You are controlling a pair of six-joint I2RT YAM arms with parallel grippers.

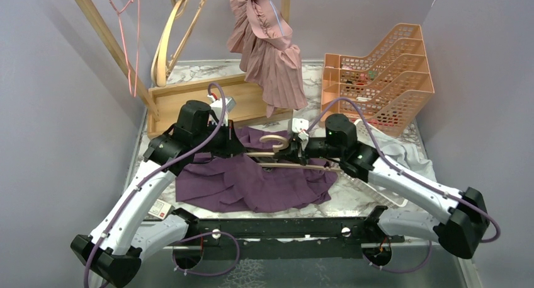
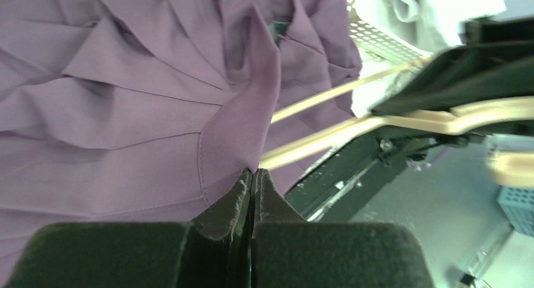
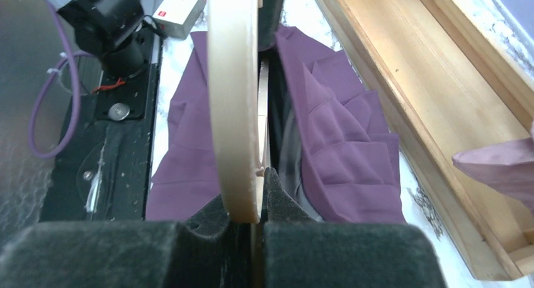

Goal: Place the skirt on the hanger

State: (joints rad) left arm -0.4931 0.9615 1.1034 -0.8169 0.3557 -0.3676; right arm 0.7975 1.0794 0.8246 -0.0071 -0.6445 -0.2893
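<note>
you're at the draping step. your left gripper (image 2: 253, 173) pinches, jaws together, an edge of the purple pleated fabric skirt (image 1: 252, 184), which lies crumpled beneath the pale curved wooden hanger (image 3: 233, 99). the jaws of your right gripper (image 3: 259, 184) clamp that hanger. next, likely, lift the edge over the hanger's bar.

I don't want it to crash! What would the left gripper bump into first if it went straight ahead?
The purple skirt: the left gripper is shut on a fold, and more cloth rises right ahead. The wooden hanger passes just beside that line, though depth is unclear.
</note>
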